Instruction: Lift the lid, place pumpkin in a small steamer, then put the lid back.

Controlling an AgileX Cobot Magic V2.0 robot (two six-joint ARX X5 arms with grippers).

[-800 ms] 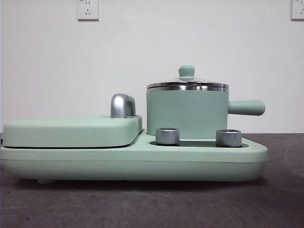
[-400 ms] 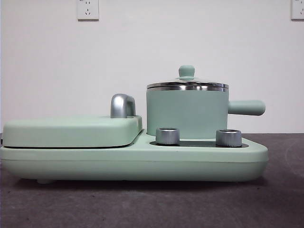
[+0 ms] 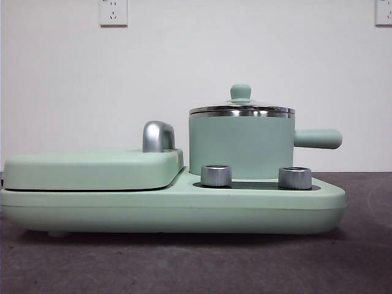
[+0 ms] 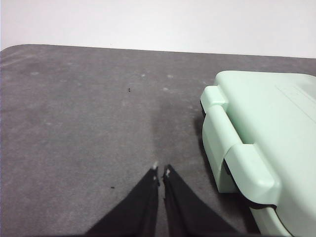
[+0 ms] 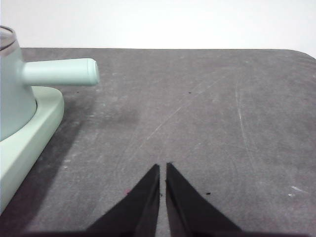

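Nothing has been moved since the earlier frames.
The lid (image 3: pixel 241 109) is seated on the steamer (image 3: pixel 241 146), handle lying level toward the right gripper (image 5: pixel 162 166); both it and the left gripper (image 4: pixel 161 170) are closed, empty.

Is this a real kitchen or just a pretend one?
Probably a test table, not a real kitchen: a mint-green breakfast cooker with its lidded mint-green pot stands alone on a grey mat before a bare white wall.
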